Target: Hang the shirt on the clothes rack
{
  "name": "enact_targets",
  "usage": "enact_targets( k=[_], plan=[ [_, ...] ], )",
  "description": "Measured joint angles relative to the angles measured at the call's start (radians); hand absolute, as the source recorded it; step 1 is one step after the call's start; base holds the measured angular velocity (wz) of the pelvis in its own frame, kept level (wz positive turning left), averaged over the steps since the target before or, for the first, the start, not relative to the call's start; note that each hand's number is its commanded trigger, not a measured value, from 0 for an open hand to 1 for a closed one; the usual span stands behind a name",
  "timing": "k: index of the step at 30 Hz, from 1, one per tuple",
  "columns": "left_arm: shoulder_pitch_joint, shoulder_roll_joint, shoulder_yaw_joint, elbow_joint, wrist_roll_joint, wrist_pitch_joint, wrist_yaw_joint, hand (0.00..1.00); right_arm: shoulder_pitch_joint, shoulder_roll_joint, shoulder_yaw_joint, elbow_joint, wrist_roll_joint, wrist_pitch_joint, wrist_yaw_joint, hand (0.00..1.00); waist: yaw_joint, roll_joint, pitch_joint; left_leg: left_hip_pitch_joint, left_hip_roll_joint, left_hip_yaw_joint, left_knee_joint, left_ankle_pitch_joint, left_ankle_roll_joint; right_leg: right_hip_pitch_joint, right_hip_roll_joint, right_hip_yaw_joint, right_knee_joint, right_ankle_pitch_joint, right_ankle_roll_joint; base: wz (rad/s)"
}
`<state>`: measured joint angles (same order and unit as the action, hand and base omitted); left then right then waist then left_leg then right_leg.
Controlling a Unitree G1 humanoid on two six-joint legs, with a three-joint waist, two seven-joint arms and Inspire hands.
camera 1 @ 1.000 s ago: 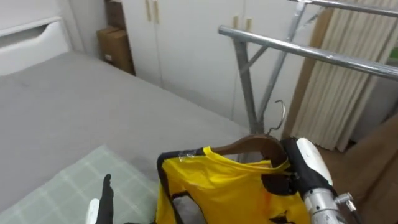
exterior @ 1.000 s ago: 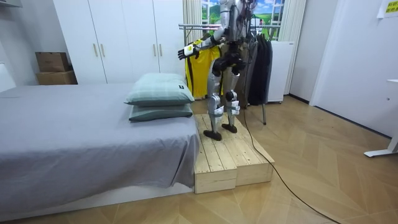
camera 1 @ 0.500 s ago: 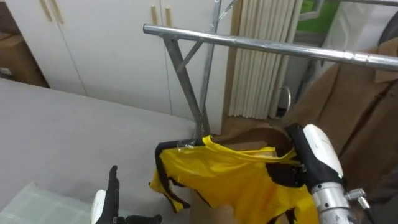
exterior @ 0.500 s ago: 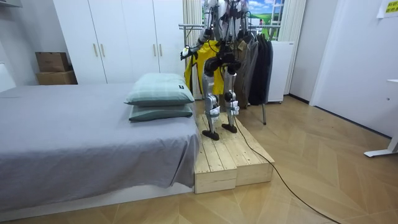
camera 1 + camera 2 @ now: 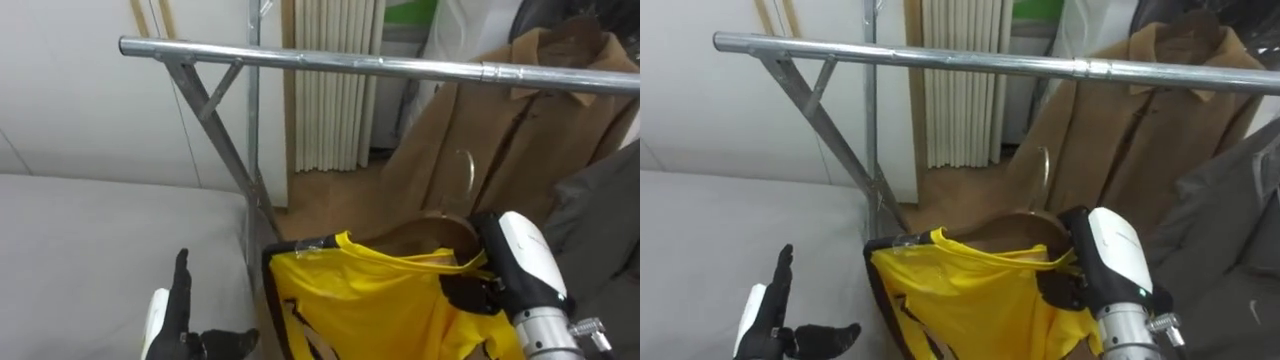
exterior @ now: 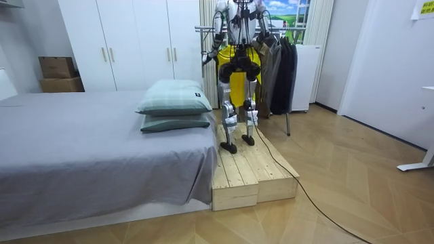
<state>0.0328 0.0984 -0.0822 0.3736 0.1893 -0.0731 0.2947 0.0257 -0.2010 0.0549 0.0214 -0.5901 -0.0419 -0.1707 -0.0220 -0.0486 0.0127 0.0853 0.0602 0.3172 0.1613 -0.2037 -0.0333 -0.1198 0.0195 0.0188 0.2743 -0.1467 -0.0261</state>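
The rail [image 5: 350,65] runs across the top, from ten to two o'clock. Below it, at five o'clock, the shirt [image 5: 380,300] sits on a hanger [image 5: 430,235] gripped by the right hand [image 5: 478,295], its hook under the rail and apart from it. A coat [image 5: 500,130] hangs behind the rail at two o'clock, behind the hanger. The left hand [image 5: 175,320], fingers straight, is at seven o'clock over the bed [image 5: 100,220].

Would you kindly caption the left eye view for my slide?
Right hand holds a yellow garment on a wooden hanger below the clothes rail; left hand open.
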Motion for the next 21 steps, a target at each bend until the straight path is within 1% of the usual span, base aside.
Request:
enact_targets(
  k=[5, 6, 8, 9, 12, 13, 16, 18, 19, 21],
  plan=[
    [0.015, 0.001, -0.001, 0.000, 0.020, 0.003, -0.027, 0.00, 0.013, 0.009, 0.002, -0.027, -0.022, 0.000, 0.001, 1.00, 0.003, -0.008, -0.0040, 0.012, 0.002, -0.015, -0.001, 0.000, 0.000, 0.017, 0.000, -0.021, -0.009, 0.001, -0.001, 0.02],
    [0.018, 0.002, 0.000, 0.000, 0.022, 0.004, -0.037, 0.00, 0.018, 0.009, 0.002, -0.027, -0.023, 0.001, 0.001, 1.00, 0.009, -0.011, -0.0059, 0.013, 0.003, -0.016, -0.001, 0.000, 0.000, 0.021, 0.001, -0.022, -0.018, 0.001, -0.001, 0.00],
    [0.028, 0.005, -0.001, 0.003, 0.024, 0.005, -0.047, 0.00, 0.025, 0.009, 0.004, -0.027, -0.024, 0.001, 0.003, 1.00, 0.021, -0.013, -0.0058, 0.013, 0.003, -0.016, -0.002, 0.000, 0.000, 0.023, 0.002, -0.021, -0.022, 0.002, -0.004, -0.06],
    [0.040, 0.005, -0.001, 0.010, 0.028, 0.005, -0.047, 0.00, 0.031, 0.008, 0.003, -0.028, -0.027, 0.001, 0.003, 1.00, 0.027, -0.013, -0.0062, 0.015, 0.003, -0.016, -0.002, 0.000, 0.000, 0.024, 0.003, -0.019, -0.022, 0.002, -0.004, -0.07],
    [0.071, 0.011, -0.001, 0.064, 0.039, 0.012, -0.049, 0.00, 0.032, 0.006, 0.002, -0.029, -0.029, 0.001, 0.003, 1.00, 0.027, -0.012, -0.0064, 0.021, 0.003, -0.016, -0.002, 0.000, 0.000, 0.034, 0.003, -0.021, -0.033, 0.003, -0.005, -0.04],
    [0.091, 0.010, -0.001, 0.069, 0.039, 0.018, -0.051, 0.00, 0.032, 0.006, 0.001, -0.035, -0.029, 0.001, 0.003, 1.00, 0.028, -0.012, -0.0064, 0.024, 0.004, -0.016, -0.002, 0.000, 0.000, 0.037, 0.004, -0.021, -0.036, 0.004, -0.006, -0.06],
    [0.118, 0.010, 0.000, 0.074, 0.039, 0.024, -0.064, 0.00, 0.032, 0.005, -0.001, -0.051, -0.030, 0.001, 0.003, 1.00, 0.025, -0.010, -0.0066, 0.024, 0.006, -0.016, -0.002, 0.000, 0.000, 0.039, 0.005, -0.027, -0.037, 0.004, -0.006, 0.01],
    [0.118, 0.008, 0.000, 0.089, 0.039, 0.024, -0.069, 0.00, 0.031, 0.005, -0.002, -0.056, -0.036, 0.001, 0.003, 1.00, 0.025, -0.007, -0.0070, 0.024, 0.007, -0.016, -0.002, 0.000, 0.000, 0.040, 0.004, -0.037, -0.037, 0.004, -0.007, 0.06],
    [0.117, 0.007, 0.000, 0.106, 0.039, 0.023, -0.071, 0.00, 0.030, 0.005, -0.002, -0.056, -0.042, 0.001, 0.003, 1.00, 0.024, -0.005, -0.0076, 0.024, 0.007, -0.016, -0.002, 0.000, 0.000, 0.040, 0.003, -0.048, -0.037, 0.005, -0.007, 0.04],
    [0.113, 0.008, -0.001, 0.146, 0.038, 0.022, -0.074, 0.00, 0.030, 0.005, -0.002, -0.057, -0.044, 0.001, 0.003, 1.00, 0.024, -0.004, -0.0076, 0.023, 0.008, -0.016, -0.002, 0.000, 0.000, 0.040, 0.003, -0.053, -0.037, 0.006, -0.009, 0.02]
  ],
)
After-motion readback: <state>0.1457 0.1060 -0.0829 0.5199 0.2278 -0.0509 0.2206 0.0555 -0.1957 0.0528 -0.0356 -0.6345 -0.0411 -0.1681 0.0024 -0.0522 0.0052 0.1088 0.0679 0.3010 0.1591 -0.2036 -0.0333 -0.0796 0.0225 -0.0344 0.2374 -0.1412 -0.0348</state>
